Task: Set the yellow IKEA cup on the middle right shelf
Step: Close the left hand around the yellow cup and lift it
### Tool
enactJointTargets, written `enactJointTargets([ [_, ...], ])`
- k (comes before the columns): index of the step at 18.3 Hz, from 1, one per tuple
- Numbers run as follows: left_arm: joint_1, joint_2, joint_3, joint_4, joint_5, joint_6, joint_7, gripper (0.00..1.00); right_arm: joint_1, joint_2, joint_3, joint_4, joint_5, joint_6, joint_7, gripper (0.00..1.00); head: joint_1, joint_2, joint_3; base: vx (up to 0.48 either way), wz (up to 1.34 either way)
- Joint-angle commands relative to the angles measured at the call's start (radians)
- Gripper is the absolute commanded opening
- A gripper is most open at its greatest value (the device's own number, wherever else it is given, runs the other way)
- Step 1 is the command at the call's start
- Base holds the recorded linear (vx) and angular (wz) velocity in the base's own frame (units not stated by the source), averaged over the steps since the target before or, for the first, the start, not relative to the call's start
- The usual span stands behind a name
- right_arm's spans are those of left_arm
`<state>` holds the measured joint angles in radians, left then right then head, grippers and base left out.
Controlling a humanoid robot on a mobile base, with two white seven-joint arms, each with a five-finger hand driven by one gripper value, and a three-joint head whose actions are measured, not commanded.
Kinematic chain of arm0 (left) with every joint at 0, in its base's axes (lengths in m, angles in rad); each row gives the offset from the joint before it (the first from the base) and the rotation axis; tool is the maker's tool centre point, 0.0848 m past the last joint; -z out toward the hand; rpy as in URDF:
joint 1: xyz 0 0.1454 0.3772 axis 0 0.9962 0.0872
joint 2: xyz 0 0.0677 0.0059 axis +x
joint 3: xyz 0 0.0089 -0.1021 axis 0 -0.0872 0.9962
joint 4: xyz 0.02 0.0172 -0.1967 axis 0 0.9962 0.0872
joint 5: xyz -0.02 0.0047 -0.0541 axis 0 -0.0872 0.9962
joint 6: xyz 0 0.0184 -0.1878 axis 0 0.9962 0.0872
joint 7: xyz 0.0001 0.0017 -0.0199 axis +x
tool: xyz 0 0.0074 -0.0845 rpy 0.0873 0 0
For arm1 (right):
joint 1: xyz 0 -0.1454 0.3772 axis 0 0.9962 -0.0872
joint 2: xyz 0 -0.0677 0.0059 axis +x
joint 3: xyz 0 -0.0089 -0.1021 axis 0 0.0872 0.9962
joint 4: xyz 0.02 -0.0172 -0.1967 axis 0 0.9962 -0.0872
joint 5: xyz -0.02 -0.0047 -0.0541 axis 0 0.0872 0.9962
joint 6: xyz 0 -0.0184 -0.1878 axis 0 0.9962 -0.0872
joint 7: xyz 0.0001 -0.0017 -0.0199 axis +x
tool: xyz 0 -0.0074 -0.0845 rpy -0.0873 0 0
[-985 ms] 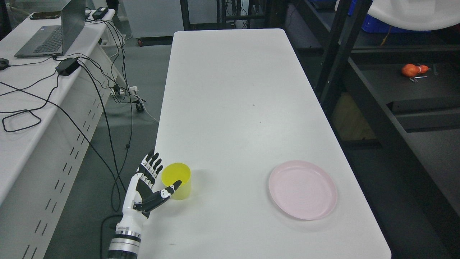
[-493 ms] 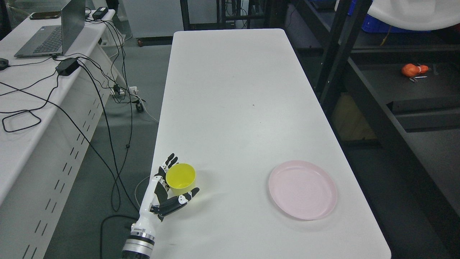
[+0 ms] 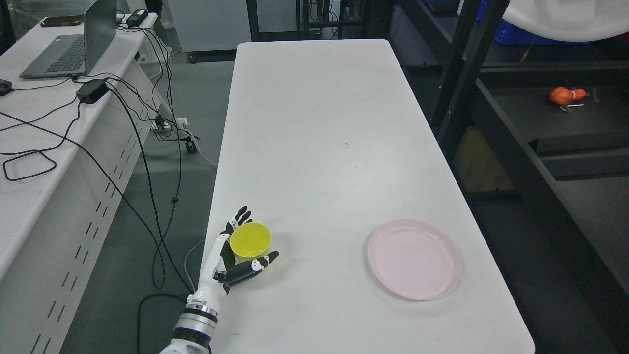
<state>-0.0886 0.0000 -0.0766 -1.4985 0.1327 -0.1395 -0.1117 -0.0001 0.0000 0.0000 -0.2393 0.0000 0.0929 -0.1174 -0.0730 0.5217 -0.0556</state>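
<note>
A long white counter (image 3: 314, 147) fills a cluttered lab, a dark shelf rack (image 3: 496, 142) standing along its right side. Near the counter's front-left corner, the robot's left hand (image 3: 236, 258) now cups the yellow cup (image 3: 251, 242), fingers behind it and thumb across the front; a second ago the hand stood open beside it. The grip looks to be closing rather than firm. A pink plate (image 3: 414, 259) lies well apart. The carry to the shelf is not yet begun.
</note>
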Motion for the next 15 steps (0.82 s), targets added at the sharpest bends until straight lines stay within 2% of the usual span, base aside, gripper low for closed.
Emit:
enactJointTargets([
  [1, -0.039, 0.017, 0.058, 0.101, 0.001, 0.000, -0.075, 0.75, 0.014, -0.017, 0.017, 0.000, -0.025, 0.001, 0.001, 0.99, 0.0000, 0.000, 0.000, 0.000, 0.00],
  [3, -0.034, 0.017, 0.069, 0.101, 0.037, -0.002, -0.079, 0.60, 0.014, -0.017, 0.017, 0.000, -0.025, 0.001, 0.001, 0.99, 0.0000, 0.000, 0.000, 0.000, 0.00],
  [6, -0.030, 0.017, 0.090, 0.098, 0.142, -0.020, -0.079, 0.29, 0.014, -0.017, 0.017, 0.000, -0.025, 0.001, 0.001, 0.99, 0.0000, 0.000, 0.000, 0.000, 0.00],
  [9, -0.010, 0.017, 0.109, 0.048, 0.234, -0.112, -0.079, 0.00, 0.014, -0.017, 0.017, 0.000, -0.025, 0.001, 0.001, 0.99, 0.0000, 0.000, 0.000, -0.027, 0.00],
  [15, 0.007, 0.017, 0.120, -0.172, 0.301, -0.123, -0.079, 0.00, 0.014, -0.017, 0.017, 0.000, -0.025, 0.001, 0.001, 0.99, 0.0000, 0.000, 0.000, -0.087, -0.01],
])
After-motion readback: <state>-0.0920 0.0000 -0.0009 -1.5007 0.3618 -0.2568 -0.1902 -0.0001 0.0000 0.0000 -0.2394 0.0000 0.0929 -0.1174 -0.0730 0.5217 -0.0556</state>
